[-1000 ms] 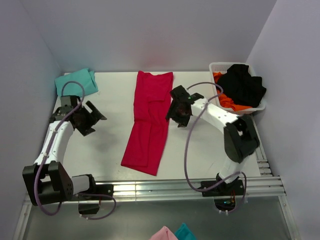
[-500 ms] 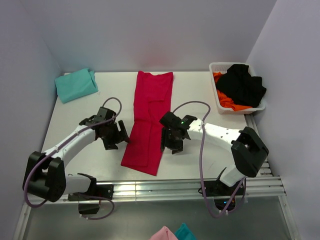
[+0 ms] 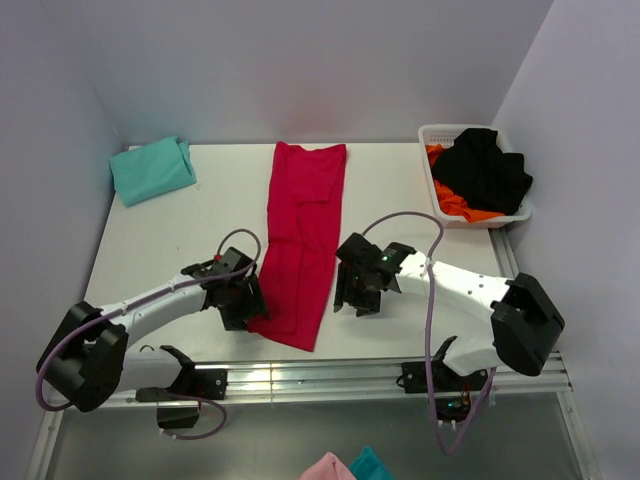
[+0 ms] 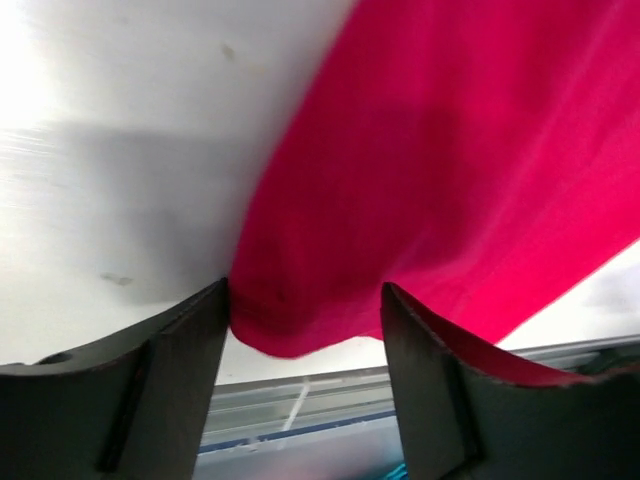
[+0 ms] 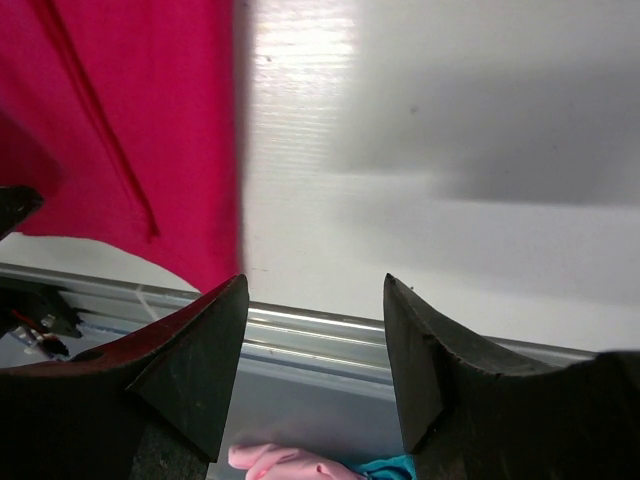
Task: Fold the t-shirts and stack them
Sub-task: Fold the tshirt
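two t-shirts (red t-shirt, teal t-shirt); left gripper and right gripper both partly open.

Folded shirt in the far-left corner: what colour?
The shirt is teal; top external view shows it best.

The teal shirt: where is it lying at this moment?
In the top view, the teal shirt lies in the far left corner of the table, left of the long red shirt and opposite the white basket at far right.

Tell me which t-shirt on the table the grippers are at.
The crimson-red t-shirt down the middle: left gripper and right gripper flank its near end. The teal t-shirt lies apart, back-left.
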You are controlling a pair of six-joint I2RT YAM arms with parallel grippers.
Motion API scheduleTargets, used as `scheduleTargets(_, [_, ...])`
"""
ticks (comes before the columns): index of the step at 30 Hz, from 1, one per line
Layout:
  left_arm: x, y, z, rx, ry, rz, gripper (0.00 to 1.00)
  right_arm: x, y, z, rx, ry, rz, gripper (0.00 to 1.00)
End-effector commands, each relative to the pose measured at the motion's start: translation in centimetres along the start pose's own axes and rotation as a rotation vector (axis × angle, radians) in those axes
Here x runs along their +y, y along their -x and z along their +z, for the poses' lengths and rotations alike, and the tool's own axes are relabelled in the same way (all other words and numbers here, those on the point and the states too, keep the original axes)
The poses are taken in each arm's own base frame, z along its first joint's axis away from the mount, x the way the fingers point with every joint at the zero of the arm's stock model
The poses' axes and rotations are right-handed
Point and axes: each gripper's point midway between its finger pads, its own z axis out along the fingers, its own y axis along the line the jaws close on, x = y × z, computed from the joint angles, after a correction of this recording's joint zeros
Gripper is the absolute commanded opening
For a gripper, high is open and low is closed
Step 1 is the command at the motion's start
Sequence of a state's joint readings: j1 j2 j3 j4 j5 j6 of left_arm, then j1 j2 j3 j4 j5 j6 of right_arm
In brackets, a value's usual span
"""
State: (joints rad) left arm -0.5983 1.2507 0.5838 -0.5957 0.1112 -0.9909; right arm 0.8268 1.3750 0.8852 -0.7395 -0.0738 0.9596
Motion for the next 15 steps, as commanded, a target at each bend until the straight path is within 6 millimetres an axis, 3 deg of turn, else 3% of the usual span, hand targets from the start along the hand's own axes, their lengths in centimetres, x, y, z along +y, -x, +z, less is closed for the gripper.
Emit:
scheduleTargets(1, [1.0,-1.1,1.7,-0.002,0.043,-0.027,0.65,-0.8,0.1,-0.6,-0.034,-0.011,0.03,0.64])
scheduleTargets(2, [1.0,-1.4,1.9,-0.004,0.047,-0.014,0.6,-0.8,0.1,-0.8,-0.041,-0.004,0.034,0.64])
scheduleTargets(6, [1.2,-2.2,2.6,0.008,0.042,-0.027,0.04,-0.9,-0.1,-1.0,-0.041,0.012,0.046,0.63])
scheduleTargets(7, [1.3,-2.3,2.7,0.012,0.051,-0.025,0.0,-0.8,-0.2,-1.3,-0.039,0.024,0.047,0.63])
scheduleTargets(10, [0.4,-2.5,2.5,0.011,0.038,-0.024,0.0,-0.2,-0.4,-1.9,-0.047,0.058,0.05,0.63])
scheduleTargets(15, [-3.8,-3.0,1.4,0.021,-0.022,-0.003,0.0,1.1,-1.3,-2.8,-0.041,0.118,0.044,0.63])
